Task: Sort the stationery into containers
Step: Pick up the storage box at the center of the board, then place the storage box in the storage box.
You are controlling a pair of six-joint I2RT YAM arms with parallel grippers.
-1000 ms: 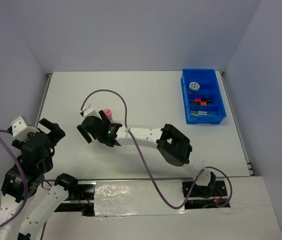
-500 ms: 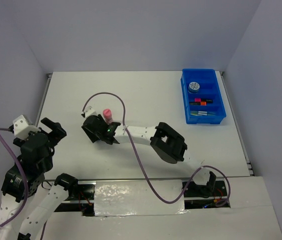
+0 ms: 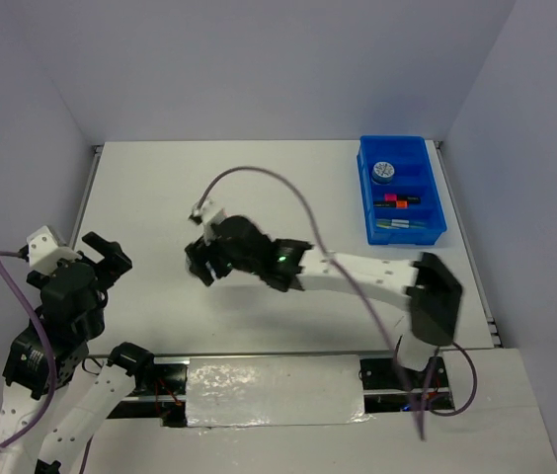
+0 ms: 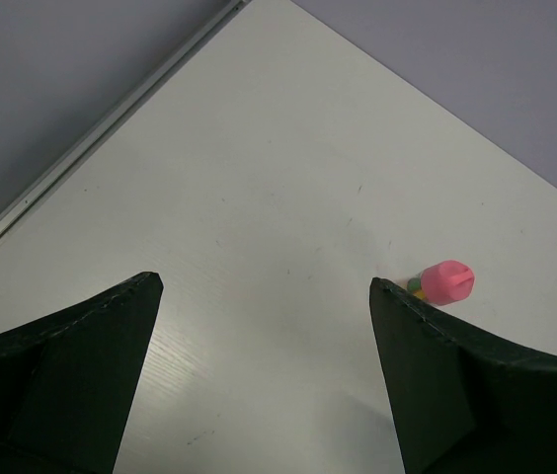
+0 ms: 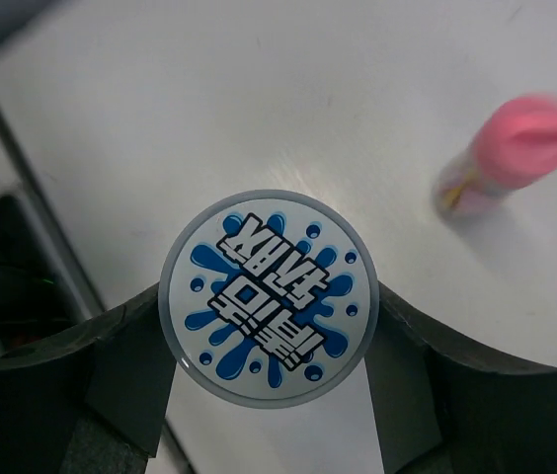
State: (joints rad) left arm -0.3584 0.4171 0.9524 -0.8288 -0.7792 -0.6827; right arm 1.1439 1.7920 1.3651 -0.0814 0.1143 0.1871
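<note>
Left of the surface's [image 3: 288, 178] middle, the right hand [image 3: 207, 262] is clamped on a round blue-white tub [image 5: 269, 294], one finger pressed against each side of its printed lid, as the right wrist view shows. A second ago that hand sat spread over this patch, and half a second ago it was pressed down beside the pink bottle [image 5: 506, 158]. Since then the arm has swung its elbow out toward the right edge and the hand has shifted a little the same way. The bottle stands upright just beside the tub, apart from the fingers, and is hidden under the arm in the overhead view. I judge the tub's pick-up done, so the next leg is the carry to the blue tray [image 3: 435, 197] in the far right corner. There a second tub [image 3: 384, 170] lies in the farthest compartment, with highlighters [image 3: 398, 200] and pens [image 3: 402, 225] in the nearer ones. The left hand [image 3: 103, 255] hangs near the left edge with its fingers spread wide and nothing between them. The bottle looks like the last item left out on the surface.
</note>
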